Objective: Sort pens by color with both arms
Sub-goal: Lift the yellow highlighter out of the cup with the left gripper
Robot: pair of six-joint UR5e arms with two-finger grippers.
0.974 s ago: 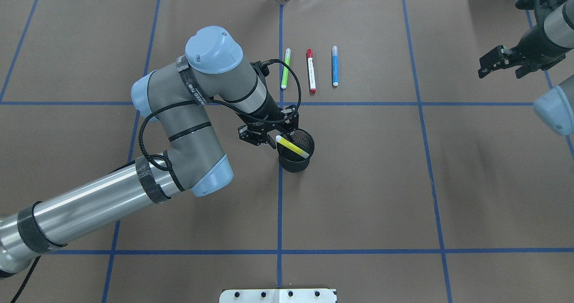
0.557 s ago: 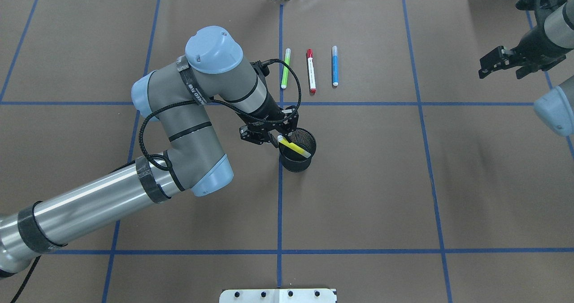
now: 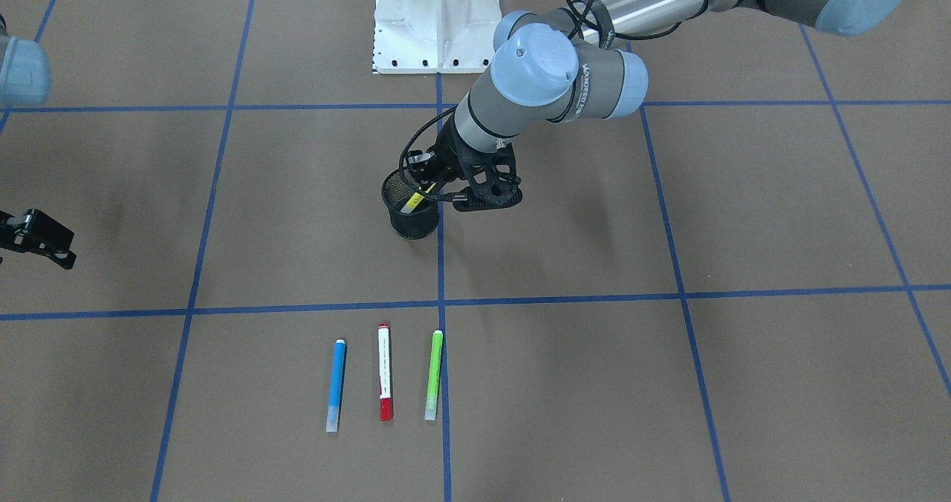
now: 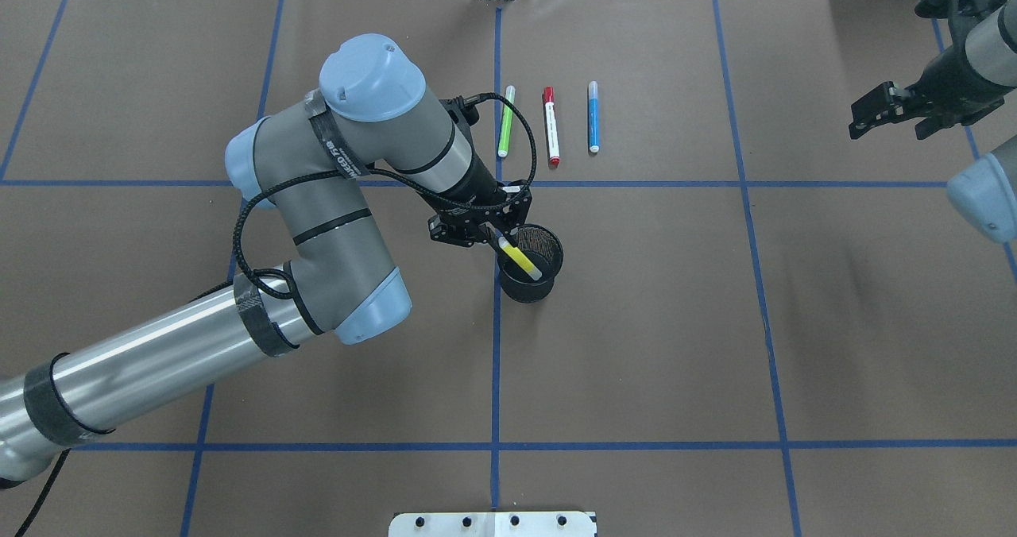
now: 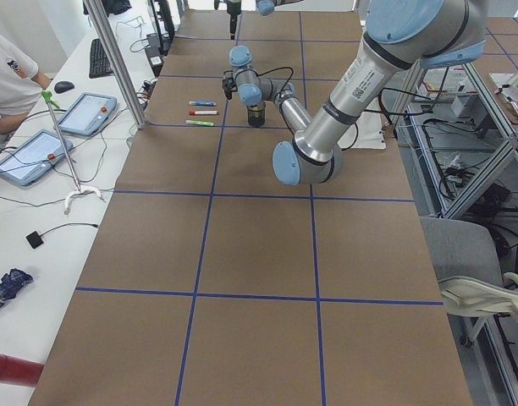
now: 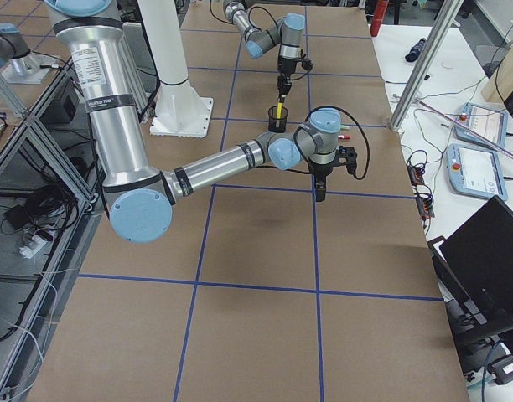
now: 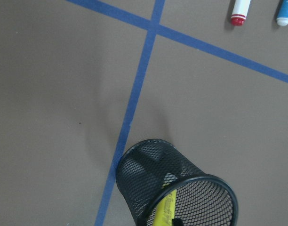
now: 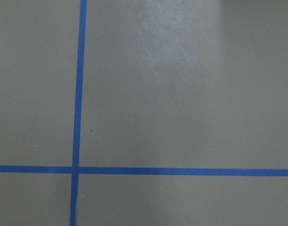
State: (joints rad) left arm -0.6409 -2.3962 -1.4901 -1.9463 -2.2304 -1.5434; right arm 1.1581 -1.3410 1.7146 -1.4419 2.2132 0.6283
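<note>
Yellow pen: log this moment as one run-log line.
left gripper: shut on yellow pen, lower end in black mesh cup | right gripper: open, empty | green pen, red pen, blue pen: lying in row

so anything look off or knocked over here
Nothing stands out. The mesh cup stands upright, the yellow pen slants into it under the left gripper, and the green pen, red pen and blue pen lie parallel, apart.

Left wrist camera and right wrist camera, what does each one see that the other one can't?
Only the left wrist view: the black mesh cup with the yellow pen inside, plus the ends of the red pen and blue pen. Only the right wrist view: a pale shine, no pens. Both: brown table cover crossed by blue tape lines.
</note>
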